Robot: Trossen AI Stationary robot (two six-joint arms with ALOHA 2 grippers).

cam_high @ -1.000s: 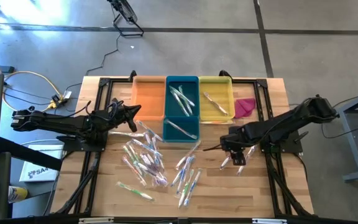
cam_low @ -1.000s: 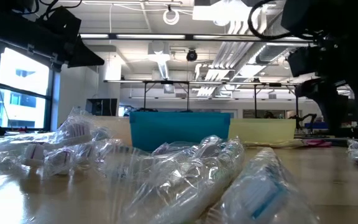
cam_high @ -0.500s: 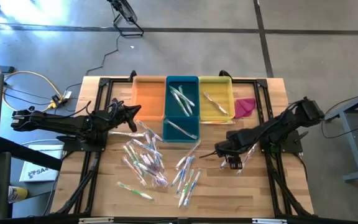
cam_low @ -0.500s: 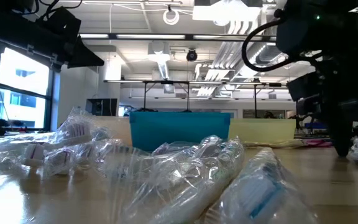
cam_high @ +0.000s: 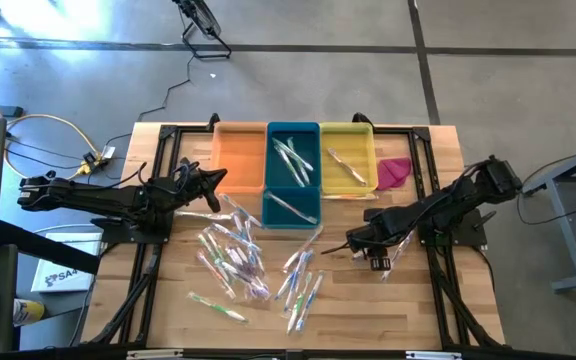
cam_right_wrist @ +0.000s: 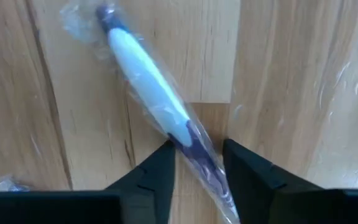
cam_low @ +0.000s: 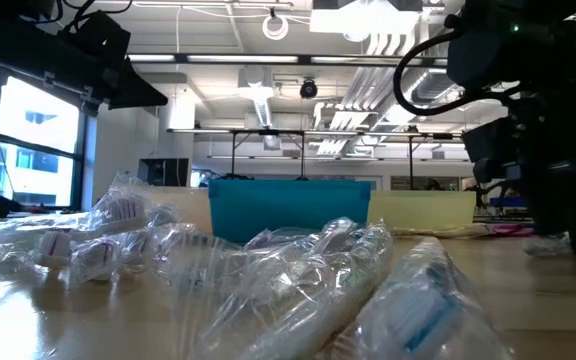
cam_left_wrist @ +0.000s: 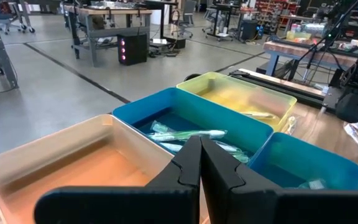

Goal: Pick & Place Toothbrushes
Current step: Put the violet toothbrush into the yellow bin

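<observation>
A toothbrush [cam_right_wrist: 145,68] with a white and dark blue handle lies flat on the wood in a clear wrapper, at the table's right. My right gripper [cam_high: 376,262] [cam_right_wrist: 197,149] is down over it, open, one finger on each side of the handle. Several more wrapped toothbrushes [cam_high: 233,255] lie scattered mid-table, and others [cam_high: 303,285] nearer the front. A few toothbrushes lie in the blue bin [cam_high: 293,175] and the yellow bin [cam_high: 348,155]. My left gripper [cam_high: 218,178] [cam_left_wrist: 201,143] hovers shut beside the orange bin [cam_high: 238,155], holding nothing. My right gripper comes from above, pointing down, its fingers across the toothbrush. One fingertip [cam_right_wrist: 166,155] meets the wrapped handle at its dark blue part [cam_right_wrist: 188,140]. The other fingertip [cam_right_wrist: 235,158] stands a little apart from it. The toothbrush lies flat on the table.
Orange, blue and yellow bins stand in a row at the table's far edge. A pink cloth [cam_high: 393,170] lies right of the yellow bin. Bare wood lies around my right gripper and along the table's right side.
My right gripper has come down to the table and shifted slightly toward the left and near edges, ending over the toothbrush. In the low view its fingers now stand in front of that toothbrush.
</observation>
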